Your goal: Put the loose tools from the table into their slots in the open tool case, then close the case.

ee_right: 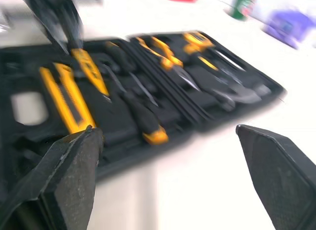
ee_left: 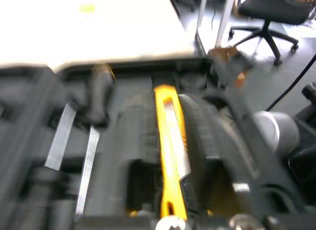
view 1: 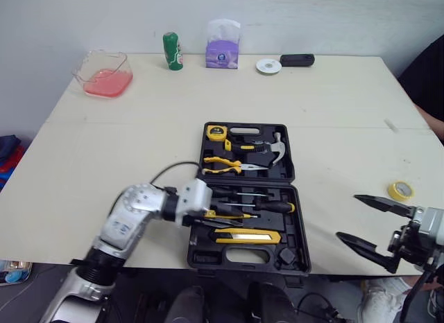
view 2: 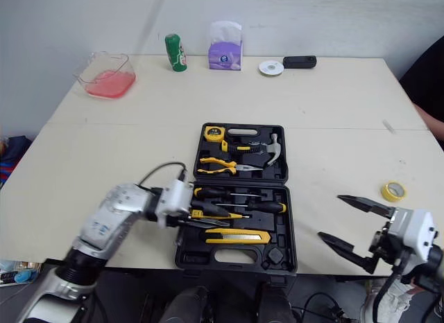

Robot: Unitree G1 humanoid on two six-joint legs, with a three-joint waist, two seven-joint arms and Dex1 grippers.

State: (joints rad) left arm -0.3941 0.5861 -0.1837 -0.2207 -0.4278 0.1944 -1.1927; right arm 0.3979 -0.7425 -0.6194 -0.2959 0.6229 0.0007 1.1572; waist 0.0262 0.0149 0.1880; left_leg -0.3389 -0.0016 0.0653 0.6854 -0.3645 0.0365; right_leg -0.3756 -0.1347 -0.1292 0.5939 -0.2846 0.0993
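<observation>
The black tool case (view 1: 300, 226) lies open in the middle of the table. Its far half holds a tape measure (view 1: 216, 133), a hammer (view 1: 270, 148) and pliers (view 1: 223, 166). Its near half holds screwdrivers (view 1: 267, 206) and a yellow utility knife (view 1: 247, 236). My left gripper (view 1: 207, 213) is over the near half's left side, nearly shut but empty, above a yellow-handled screwdriver (ee_right: 90, 69) that lies in its slot. My right gripper (view 1: 349, 217) hangs open and empty by the table's front right edge, right of the case. A yellow tape roll (view 1: 401, 191) lies loose on the table beyond it.
Along the table's far edge stand a pink-filled clear container (view 1: 104, 77), a green bottle (view 1: 172, 51), a purple tissue pack (view 1: 223, 51), a white disc (view 1: 268, 66) and a black object (view 1: 297, 59). A person's dark sleeve (view 1: 427, 77) shows at the right edge.
</observation>
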